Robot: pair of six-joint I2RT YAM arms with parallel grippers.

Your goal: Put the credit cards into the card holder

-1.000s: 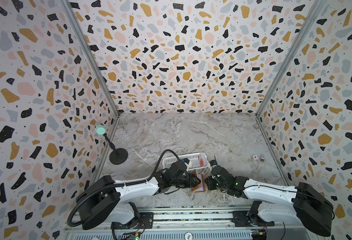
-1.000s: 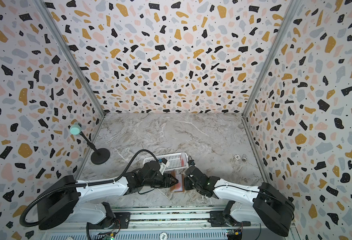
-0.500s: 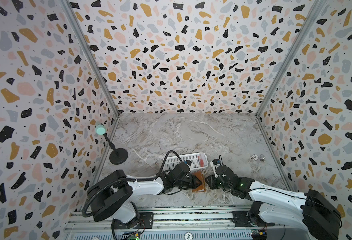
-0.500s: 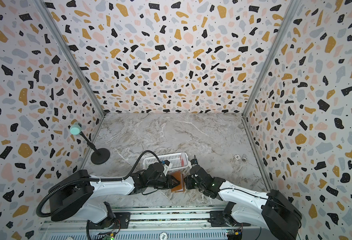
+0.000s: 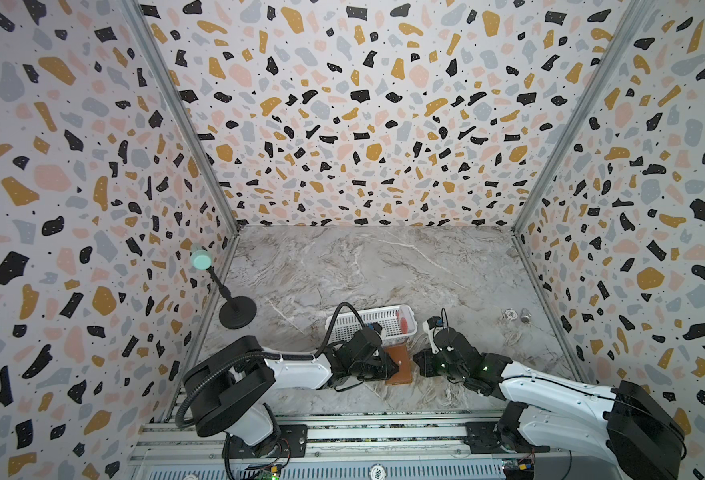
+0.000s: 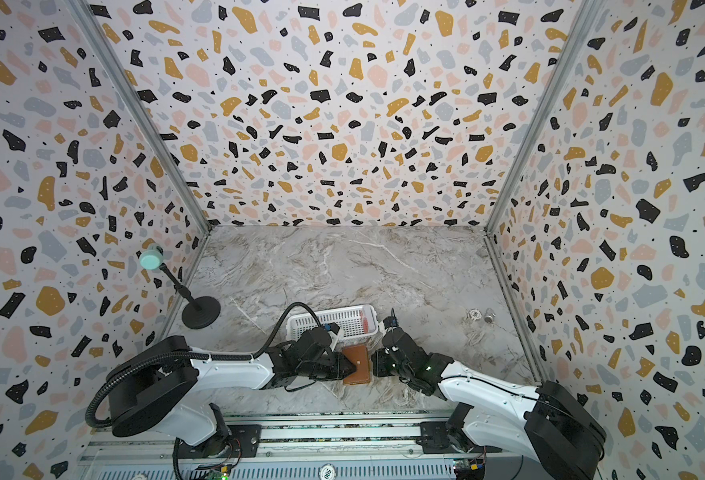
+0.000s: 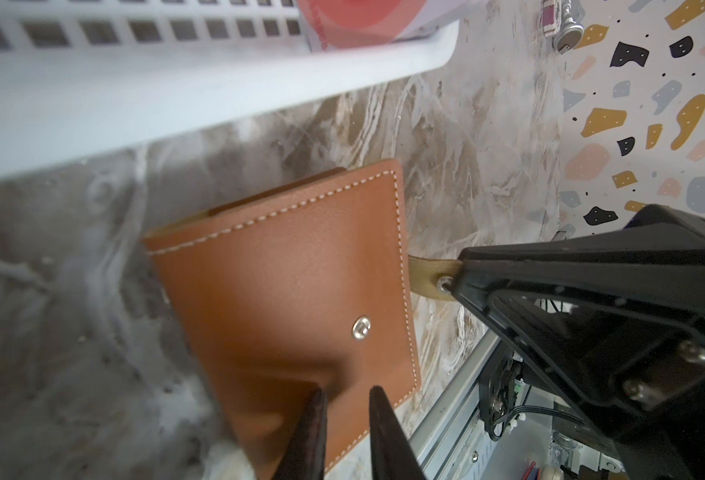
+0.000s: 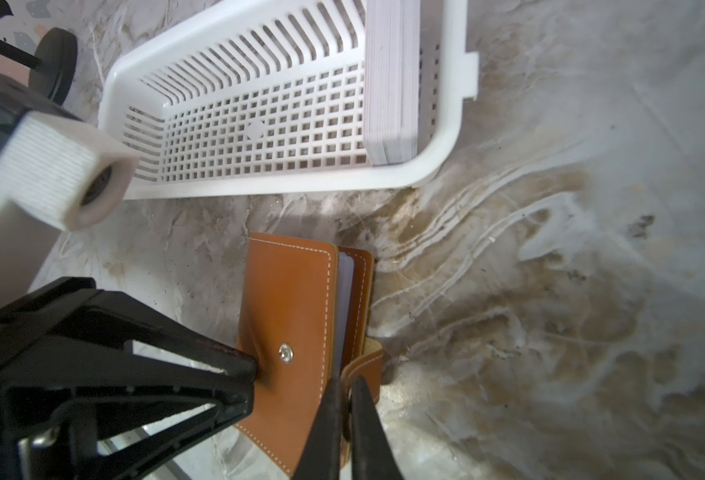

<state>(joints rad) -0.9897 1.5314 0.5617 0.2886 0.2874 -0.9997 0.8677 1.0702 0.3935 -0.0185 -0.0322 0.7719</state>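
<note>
The tan leather card holder (image 5: 400, 368) (image 6: 359, 368) lies folded shut on the marble floor between both grippers. My left gripper (image 7: 347, 392) (image 6: 348, 365) presses its tips on the cover (image 7: 292, 282); its jaws stand a narrow gap apart with nothing between them. My right gripper (image 8: 344, 384) (image 5: 418, 365) is shut on the holder's snap tab (image 7: 427, 276), off the open edge. The credit cards (image 8: 392, 83) (image 7: 355, 16) (image 5: 403, 323) stand as a stack in the end of the white basket (image 8: 259, 124) (image 5: 367, 320), just behind the holder.
A black stand with a teal head (image 5: 237, 312) is at the left wall. Two small metal pieces (image 5: 517, 316) lie near the right wall. The metal rail (image 5: 342, 432) runs along the front edge. Patterned walls close in three sides.
The card holder, showing pale insides a second ago, is now folded to its brown cover. The left jaws narrowed onto the cover. The right jaws closed on the tab.
</note>
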